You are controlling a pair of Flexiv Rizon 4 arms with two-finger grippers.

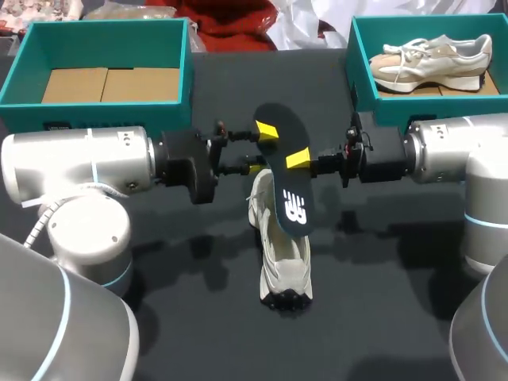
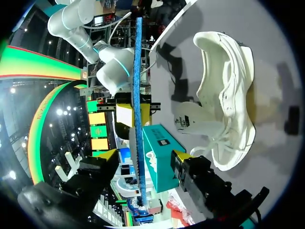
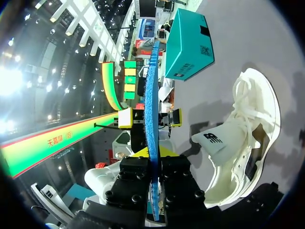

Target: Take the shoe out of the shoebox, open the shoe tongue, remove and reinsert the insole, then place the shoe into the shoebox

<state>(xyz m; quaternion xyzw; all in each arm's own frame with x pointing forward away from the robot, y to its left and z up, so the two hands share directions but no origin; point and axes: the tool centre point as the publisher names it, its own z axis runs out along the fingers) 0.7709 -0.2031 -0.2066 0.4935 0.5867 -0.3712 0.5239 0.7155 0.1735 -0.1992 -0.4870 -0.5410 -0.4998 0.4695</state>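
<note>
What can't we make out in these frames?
- Shoe opening, head view: partly covered by the insole held above it.
- Right hand, far finger, head view: hidden behind the insole.
- Insole faces, both wrist views: seen edge-on only, so neither its top nor its underside shows.

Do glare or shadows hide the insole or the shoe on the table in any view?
Head view: no glare; the insole and shoe show plainly, with soft shadows on the table. Left wrist view: the shoe throws a dark shadow that hides nothing. Right wrist view: bright lights flare beside the right pincer, none on the insole it grips.
</note>
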